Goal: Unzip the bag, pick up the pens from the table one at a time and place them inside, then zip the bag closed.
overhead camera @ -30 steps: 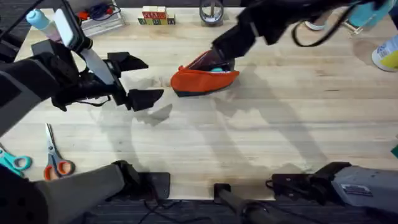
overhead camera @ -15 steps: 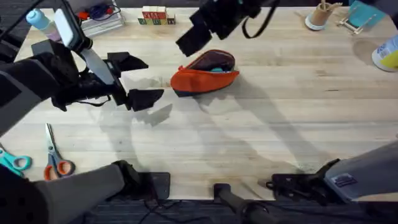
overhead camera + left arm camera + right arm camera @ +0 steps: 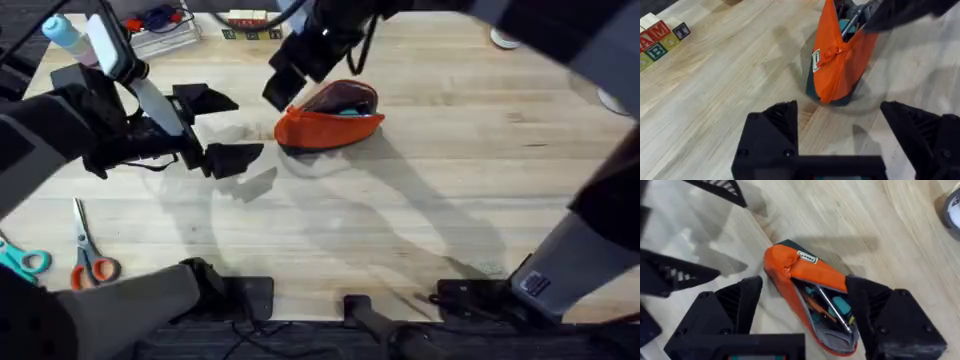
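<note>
We are inspecting the light wooden counter [image 3: 420,220], which is carrying an orange pencil pouch [image 3: 328,120] with a navy base, lying near the far middle. Its mouth is gaping, and the right wrist view is showing a slim silver pen [image 3: 832,306] and orange and teal items inside. We are judging the loading step as done or near done, with zipping outstanding; the next move is calling for finding the small orange pull [image 3: 839,50] at the closed end and steadying the soft fabric. The right end effector [image 3: 285,72] is hovering over the pouch's left end, spread wide and holding nothing. The left end effector [image 3: 222,128] is standing to the pouch's left, likewise wide apart and empty. Orange-handled scissors [image 3: 90,262] are lying at the near left; lettered blocks [image 3: 660,42] are sitting along the far edge.
</note>
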Controlling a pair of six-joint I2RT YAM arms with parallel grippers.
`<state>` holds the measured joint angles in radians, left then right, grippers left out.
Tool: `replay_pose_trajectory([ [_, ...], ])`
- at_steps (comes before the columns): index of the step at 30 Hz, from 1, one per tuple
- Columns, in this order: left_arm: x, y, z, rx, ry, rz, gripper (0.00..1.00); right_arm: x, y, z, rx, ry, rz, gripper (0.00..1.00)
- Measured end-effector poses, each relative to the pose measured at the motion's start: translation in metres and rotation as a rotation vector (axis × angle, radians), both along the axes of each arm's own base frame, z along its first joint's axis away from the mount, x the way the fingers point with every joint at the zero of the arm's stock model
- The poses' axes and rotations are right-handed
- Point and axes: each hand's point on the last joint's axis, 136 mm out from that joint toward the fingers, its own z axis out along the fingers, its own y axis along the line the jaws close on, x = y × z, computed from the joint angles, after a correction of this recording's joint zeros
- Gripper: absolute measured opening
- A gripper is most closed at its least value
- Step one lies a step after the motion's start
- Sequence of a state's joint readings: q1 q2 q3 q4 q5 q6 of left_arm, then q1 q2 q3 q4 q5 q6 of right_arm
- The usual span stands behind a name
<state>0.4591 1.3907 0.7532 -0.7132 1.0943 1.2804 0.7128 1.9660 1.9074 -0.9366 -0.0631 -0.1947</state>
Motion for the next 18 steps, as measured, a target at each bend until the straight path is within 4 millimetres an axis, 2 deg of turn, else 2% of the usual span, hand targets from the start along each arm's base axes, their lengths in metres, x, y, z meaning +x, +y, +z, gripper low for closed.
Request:
replay_pose_trajectory([
  [8,0.000,0.000,0.000,0.000,0.000,0.000,0.993,0.000,0.009,-0.039,-0.085,0.031,0.009,0.995],
  [18,0.000,0.000,0.000,0.000,0.000,0.000,0.993,0.005,0.013,-0.057,-0.095,0.049,-0.003,0.996],
])
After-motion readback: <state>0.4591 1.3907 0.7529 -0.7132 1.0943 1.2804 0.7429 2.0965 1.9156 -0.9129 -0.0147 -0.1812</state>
